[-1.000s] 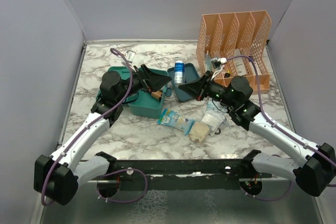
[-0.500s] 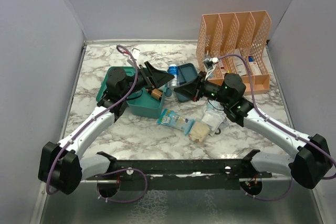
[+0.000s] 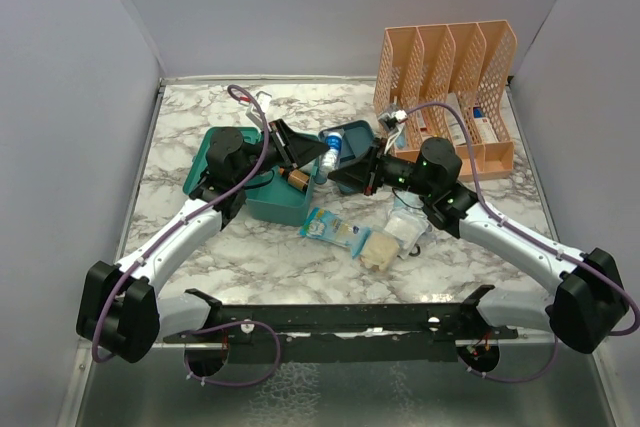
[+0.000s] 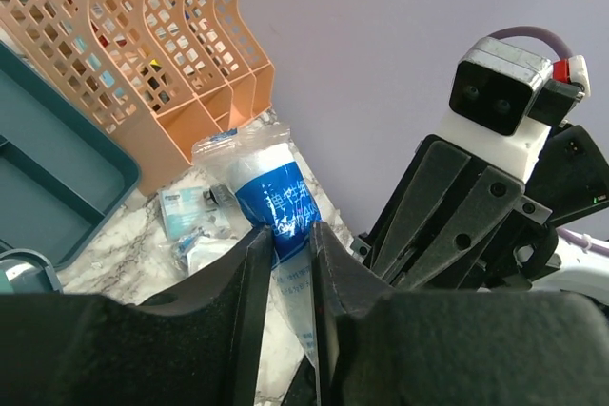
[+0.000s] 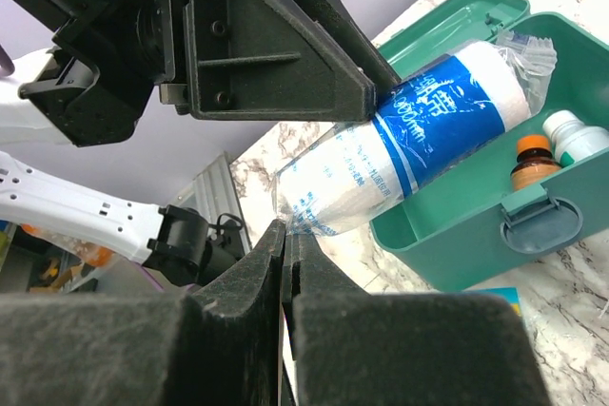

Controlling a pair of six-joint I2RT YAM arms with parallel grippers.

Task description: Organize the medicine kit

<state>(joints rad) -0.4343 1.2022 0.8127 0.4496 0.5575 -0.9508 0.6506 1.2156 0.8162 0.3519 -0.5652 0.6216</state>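
Observation:
A blue-and-white bandage roll point(image 3: 333, 147) in a clear wrapper hangs tilted in the air between both arms. My left gripper point(image 3: 325, 154) is shut on its wrapped body point(image 4: 281, 202), a pad on either side. My right gripper point(image 5: 287, 230) is shut on the wrapper's loose tail, below the roll point(image 5: 428, 135). The medicine kit's teal box point(image 3: 268, 203) stands open under the left arm. It holds a brown bottle point(image 5: 528, 164) and a white bottle point(image 5: 571, 135). Its insert tray point(image 3: 355, 135) lies just right of the roll.
A peach lattice organizer point(image 3: 447, 77) holding small boxes stands at the back right. A blue-and-white sachet point(image 3: 333, 228), a beige pad pack point(image 3: 380, 250) and a clear bag point(image 3: 405, 225) lie in front of the kit. Small packets point(image 4: 195, 211) lie by the organizer's foot.
The left gripper reached right and closed its open jaws on the roll. The right arm shifted left, tipping the roll from upright by the tray to tilted between the arms.

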